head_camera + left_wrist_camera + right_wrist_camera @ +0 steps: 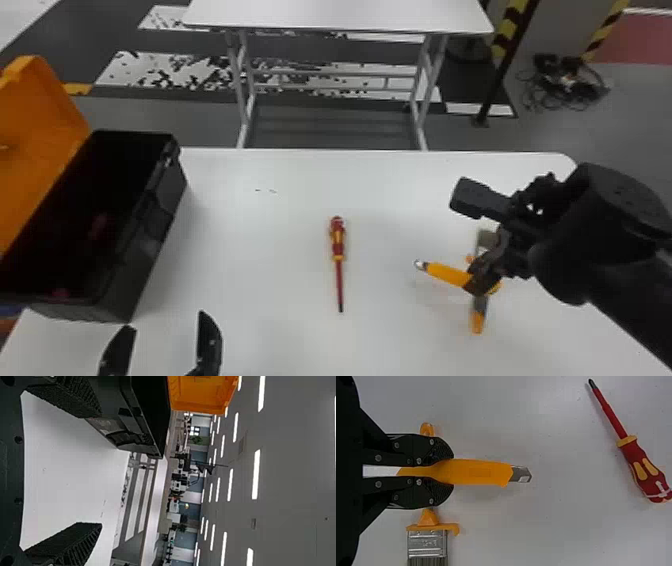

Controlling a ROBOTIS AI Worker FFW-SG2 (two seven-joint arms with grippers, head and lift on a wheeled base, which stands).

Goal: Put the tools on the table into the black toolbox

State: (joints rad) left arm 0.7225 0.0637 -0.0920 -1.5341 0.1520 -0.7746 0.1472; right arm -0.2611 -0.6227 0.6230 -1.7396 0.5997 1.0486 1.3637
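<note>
- White counter (280,200); a second table (340,12) stands beyond.
- Black toolbox (155,215), orange lid (37,130) open.
- Left claw (165,322) hangs near it, fingers apart.
- Red-and-yellow screwdriver (338,245) lies mid-counter.
- Right claw (477,281) clamps an orange utility knife (446,273) above a paintbrush (478,321).

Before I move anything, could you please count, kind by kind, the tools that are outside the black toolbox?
Screwdriver, lying on the table: 1
Orange utility knife, held in the right gripper: 1
Paintbrush, partly behind the right gripper: 1
Total: 3
</note>
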